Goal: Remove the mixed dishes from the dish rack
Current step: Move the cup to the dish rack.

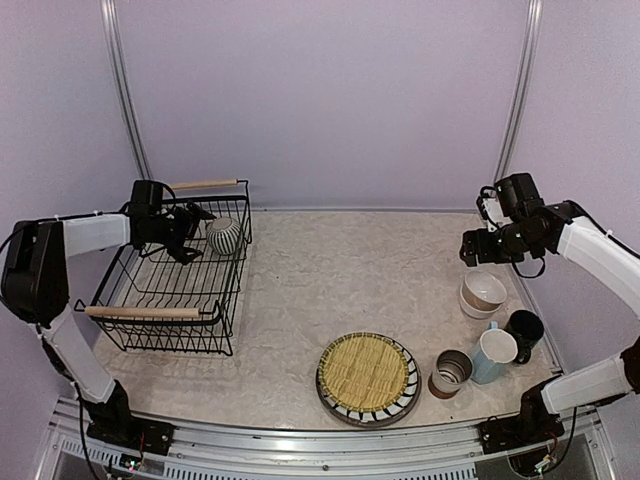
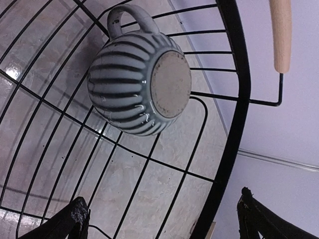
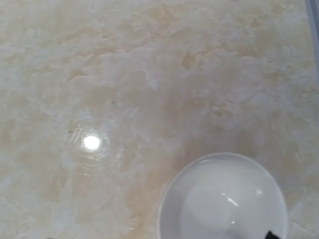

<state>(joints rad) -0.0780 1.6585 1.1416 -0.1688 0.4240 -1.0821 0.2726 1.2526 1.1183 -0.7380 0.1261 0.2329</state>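
The black wire dish rack (image 1: 138,283) stands at the left with two wooden handles. The grey-striped pot (image 1: 224,236) lies on its side in the rack's far right corner. In the left wrist view the pot (image 2: 139,84) shows its base and its handle points up. My left gripper (image 1: 192,238) is open and empty inside the rack, just left of the pot and not touching it. My right gripper (image 1: 473,250) is open and empty above the stacked white and beige bowls (image 1: 483,293). The white bowl (image 3: 224,199) also shows in the right wrist view.
The striped plate (image 1: 404,399) with the yellow woven mat (image 1: 364,371) on it lies at the front centre. The brown-white cup (image 1: 452,372), light blue mug (image 1: 493,355) and black mug (image 1: 524,330) stand at the front right. Metal posts stand at the back corners.
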